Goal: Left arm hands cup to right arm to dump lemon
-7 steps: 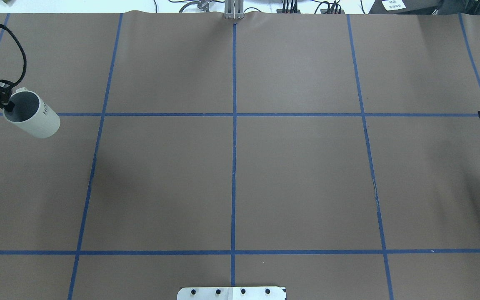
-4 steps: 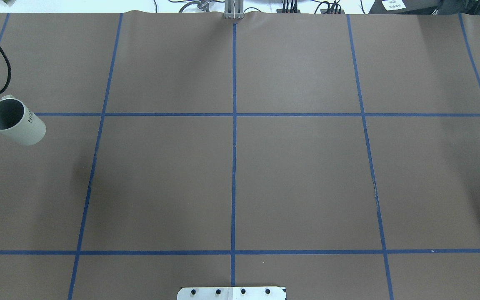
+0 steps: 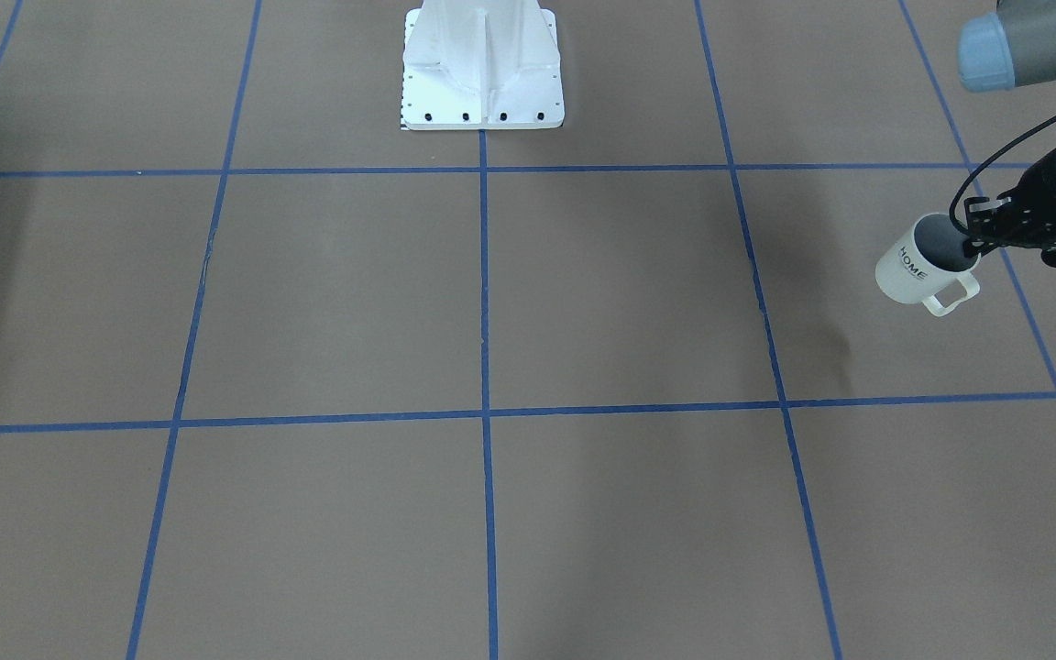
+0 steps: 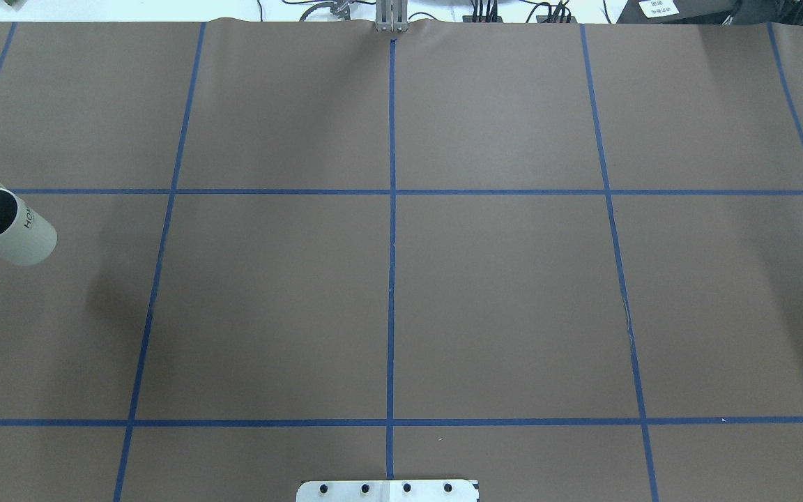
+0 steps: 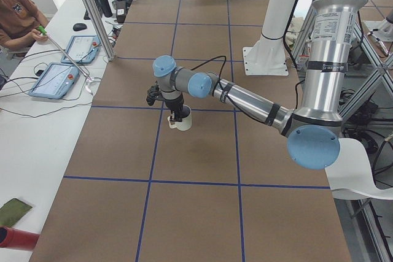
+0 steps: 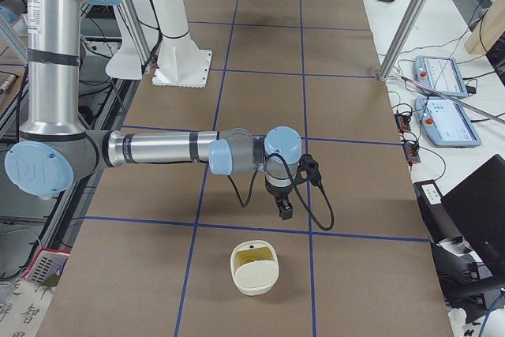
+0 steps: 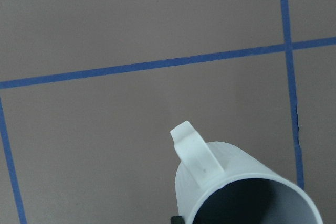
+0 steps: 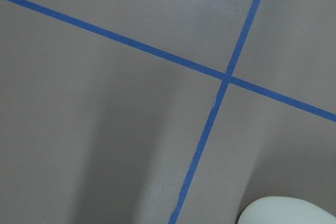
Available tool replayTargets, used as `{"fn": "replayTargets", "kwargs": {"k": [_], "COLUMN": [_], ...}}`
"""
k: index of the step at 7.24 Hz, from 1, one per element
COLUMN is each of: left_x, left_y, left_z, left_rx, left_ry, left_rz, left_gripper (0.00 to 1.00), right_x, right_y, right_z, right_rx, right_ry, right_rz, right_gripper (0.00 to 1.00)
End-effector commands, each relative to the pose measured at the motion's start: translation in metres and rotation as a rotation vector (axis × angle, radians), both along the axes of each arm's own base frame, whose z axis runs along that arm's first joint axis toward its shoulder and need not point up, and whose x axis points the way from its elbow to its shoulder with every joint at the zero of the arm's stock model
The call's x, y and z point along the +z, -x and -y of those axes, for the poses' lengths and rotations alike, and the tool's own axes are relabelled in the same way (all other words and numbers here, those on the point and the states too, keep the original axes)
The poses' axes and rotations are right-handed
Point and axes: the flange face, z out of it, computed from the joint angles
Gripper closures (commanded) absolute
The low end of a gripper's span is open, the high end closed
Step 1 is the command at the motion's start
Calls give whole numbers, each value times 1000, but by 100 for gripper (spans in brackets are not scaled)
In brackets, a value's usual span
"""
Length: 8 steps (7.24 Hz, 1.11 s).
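"HOME" reads in black on the cup [image 3: 920,268], at the right edge of the front-facing view; in the overhead view only "HO" shows. The left pincer [image 3: 982,241] is clamped on its rim, holding it upright above the desk [image 3: 491,302]. Its grey inside lies in shadow. The right pincer [image 6: 284,209] hangs over a cream container [image 6: 254,274] holding something yellowish, possibly the lemon [image 6: 253,256]. I cannot tell whether its fingers are apart.
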Motion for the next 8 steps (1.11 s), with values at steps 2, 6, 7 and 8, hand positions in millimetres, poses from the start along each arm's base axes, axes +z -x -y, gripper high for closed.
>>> {"fn": "replayTargets", "kwargs": {"k": [2, 6, 7, 8], "left_x": [54, 73, 71, 69], "left_y": [0, 3, 0, -1], "left_z": [-7, -18, -18, -17], "left_rx": [3, -81, -96, -98], "left_ry": [-39, 4, 19, 20], "left_rz": [-17, -32, -33, -34], "left_gripper": [100, 100, 100, 100], "right_x": [-9, -24, -25, -25], "right_y": [-1, -1, -1, -1], "right_z": [-1, 10, 10, 9], "right_rx": [-1, 0, 0, 0], "right_ry": [39, 10, 8, 8], "right_rz": [1, -1, -1, -1], "right_gripper": [0, 0, 0, 0]}}
